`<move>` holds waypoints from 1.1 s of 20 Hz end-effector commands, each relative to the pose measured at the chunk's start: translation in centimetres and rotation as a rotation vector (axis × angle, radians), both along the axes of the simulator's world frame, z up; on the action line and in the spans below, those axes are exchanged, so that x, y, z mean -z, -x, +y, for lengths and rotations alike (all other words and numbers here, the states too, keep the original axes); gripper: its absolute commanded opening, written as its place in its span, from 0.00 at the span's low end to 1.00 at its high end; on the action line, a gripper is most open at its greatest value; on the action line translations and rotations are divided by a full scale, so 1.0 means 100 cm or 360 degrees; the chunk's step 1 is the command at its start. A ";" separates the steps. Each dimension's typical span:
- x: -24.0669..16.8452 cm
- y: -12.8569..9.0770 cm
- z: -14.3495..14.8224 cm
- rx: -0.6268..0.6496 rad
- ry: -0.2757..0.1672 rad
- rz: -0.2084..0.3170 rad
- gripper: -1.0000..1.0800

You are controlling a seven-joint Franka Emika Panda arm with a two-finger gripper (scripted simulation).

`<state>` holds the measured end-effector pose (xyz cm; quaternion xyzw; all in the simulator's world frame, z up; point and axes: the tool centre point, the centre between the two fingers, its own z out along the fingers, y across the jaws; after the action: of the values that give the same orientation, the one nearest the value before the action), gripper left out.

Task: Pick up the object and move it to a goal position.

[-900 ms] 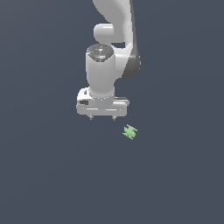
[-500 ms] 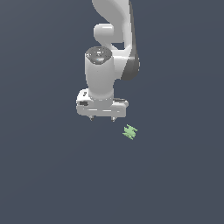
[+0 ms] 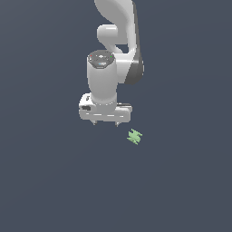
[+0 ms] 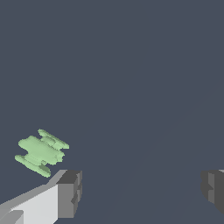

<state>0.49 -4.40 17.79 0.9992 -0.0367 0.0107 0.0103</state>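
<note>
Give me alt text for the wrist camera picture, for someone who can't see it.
A small light-green spiky object lies on a plain dark grey-blue surface, outside the open gripper rather than between its fingers. Two dark fingertips show at the picture's edge, wide apart with nothing held.

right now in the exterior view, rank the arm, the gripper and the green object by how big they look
1. arm, largest
2. gripper, its jaws apart
3. green object, by far the smallest
</note>
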 end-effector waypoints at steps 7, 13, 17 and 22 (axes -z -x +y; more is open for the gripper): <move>0.012 -0.001 0.017 -0.0202 0.0007 0.0011 0.96; 0.028 0.000 0.041 -0.0481 0.0012 0.0025 0.96; 0.041 0.001 0.062 -0.0719 0.0013 0.0035 0.96; 0.057 0.004 0.089 -0.1021 0.0009 0.0044 0.96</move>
<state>0.21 3.67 12.57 0.9677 0.2520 0.0004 0.0106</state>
